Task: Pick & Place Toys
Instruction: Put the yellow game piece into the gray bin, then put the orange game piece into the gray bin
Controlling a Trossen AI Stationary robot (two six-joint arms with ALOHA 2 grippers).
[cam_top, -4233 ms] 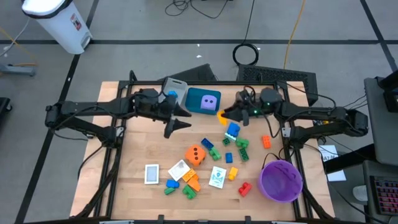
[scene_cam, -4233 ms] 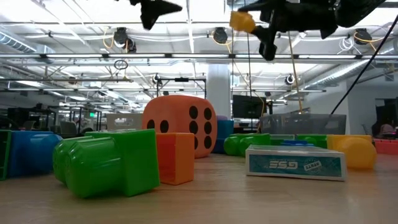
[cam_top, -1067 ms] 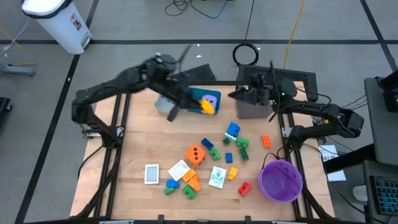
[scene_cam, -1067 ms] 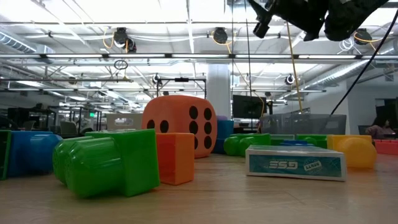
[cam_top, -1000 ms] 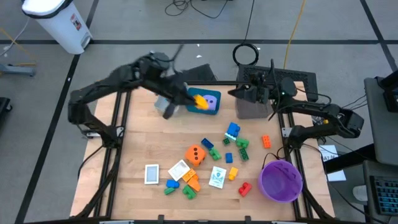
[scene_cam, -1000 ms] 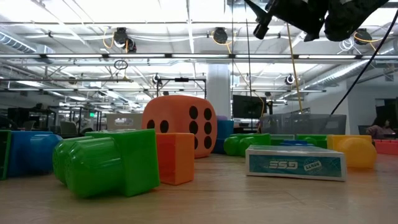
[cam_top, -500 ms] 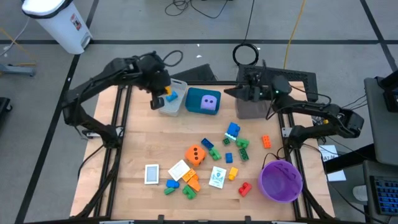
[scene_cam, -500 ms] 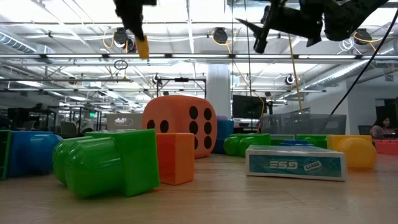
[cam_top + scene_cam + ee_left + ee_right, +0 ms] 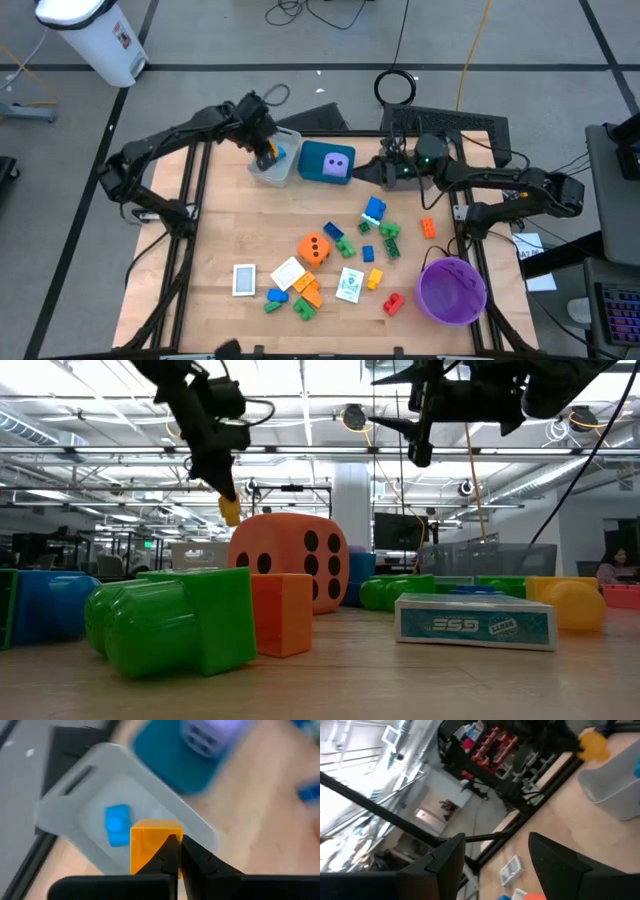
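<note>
One yellow-orange brick (image 9: 150,840) is pinched between the closed fingers of the left gripper (image 9: 174,851) and is held just above the grey tray (image 9: 277,160), where a blue brick (image 9: 116,824) already lies; on the table as seen from above this is at about eleven o'clock. The placing step appears to be in hand. Next, the jaws would need to be opened over the tray's hollow. At about one o'clock the right gripper (image 9: 495,851) hangs parted and empty, beside the teal tray (image 9: 325,164). Other toys lie scattered near six o'clock.
</note>
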